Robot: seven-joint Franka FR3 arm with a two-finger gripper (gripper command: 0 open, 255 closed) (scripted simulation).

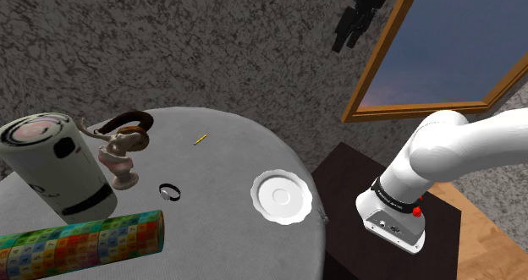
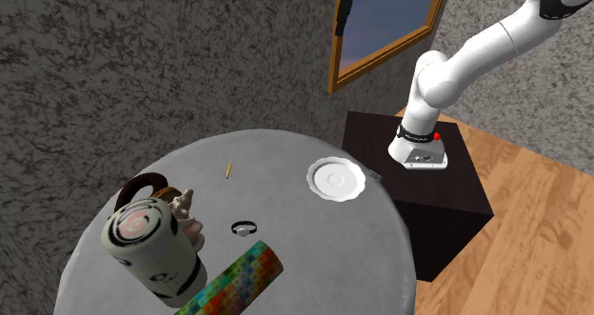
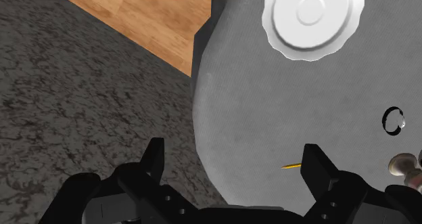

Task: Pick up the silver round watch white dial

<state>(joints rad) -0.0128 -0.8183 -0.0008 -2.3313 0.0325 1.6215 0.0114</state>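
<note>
Watch (image 1: pixel 170 191), a small dark ring with a pale face, lies flat on the round grey desk (image 1: pixel 220 227). It is well apart from the claw (image 3: pixel 235 163) and off to the side of its 2 fingers, not between them. The claw hangs high over the desk's edge, spread wide and holding nothing. Below the claw lies a thin yellow stick (image 3: pixel 291 166), and farther off a white plate (image 1: pixel 282 196).

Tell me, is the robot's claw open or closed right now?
Open: in the wrist view the gripper has its two black fingers well apart, clasping nothing.
</note>
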